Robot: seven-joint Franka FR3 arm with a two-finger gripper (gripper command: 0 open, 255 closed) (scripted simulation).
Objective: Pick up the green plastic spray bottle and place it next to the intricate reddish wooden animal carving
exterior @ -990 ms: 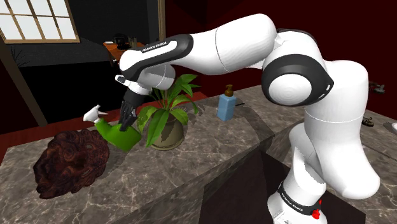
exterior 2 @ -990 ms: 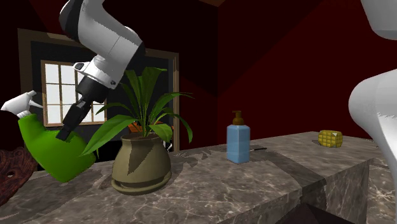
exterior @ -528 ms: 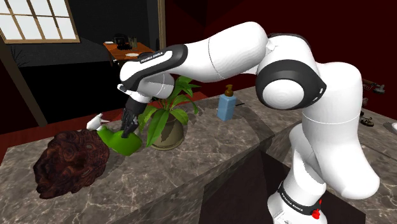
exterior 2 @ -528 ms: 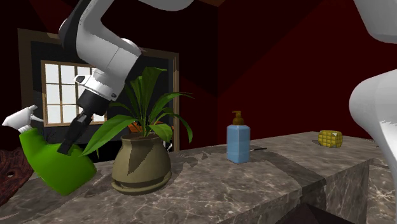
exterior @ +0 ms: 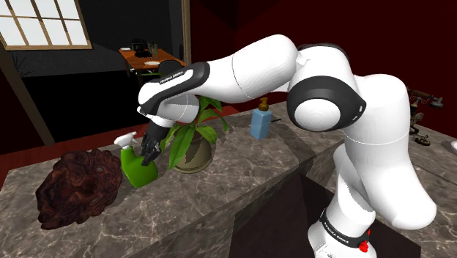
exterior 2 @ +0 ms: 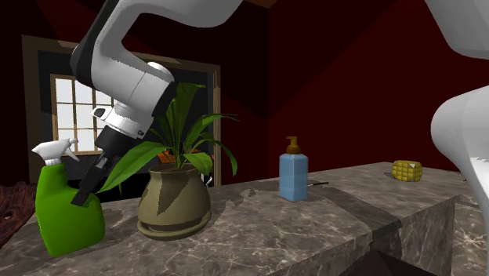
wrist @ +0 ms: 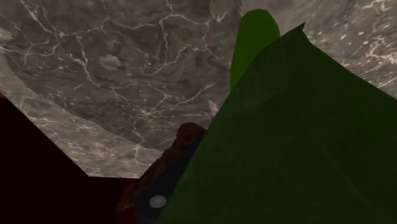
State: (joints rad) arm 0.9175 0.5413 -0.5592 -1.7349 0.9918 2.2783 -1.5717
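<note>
- Sitting upright on the grey veined stone surface (exterior: 249,165), the green plastic spray bottle (exterior: 138,170) is just beside the reddish-brown knobbly wooden carving (exterior: 77,187).
- The all-black gripper (exterior: 150,152) is right at the bottle's shoulder. Can't tell if it's clamped or let go.
- Probably light, stiff and kinda slick, so I'd grab the body, not the trigger.

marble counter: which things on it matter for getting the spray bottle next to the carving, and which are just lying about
Part of the job:
green spray bottle, standing upright
reddish-brown carving, right beside the bottle
gripper, at the bottle

Just lying about:
potted plant
blue pump bottle
small yellow object
</note>
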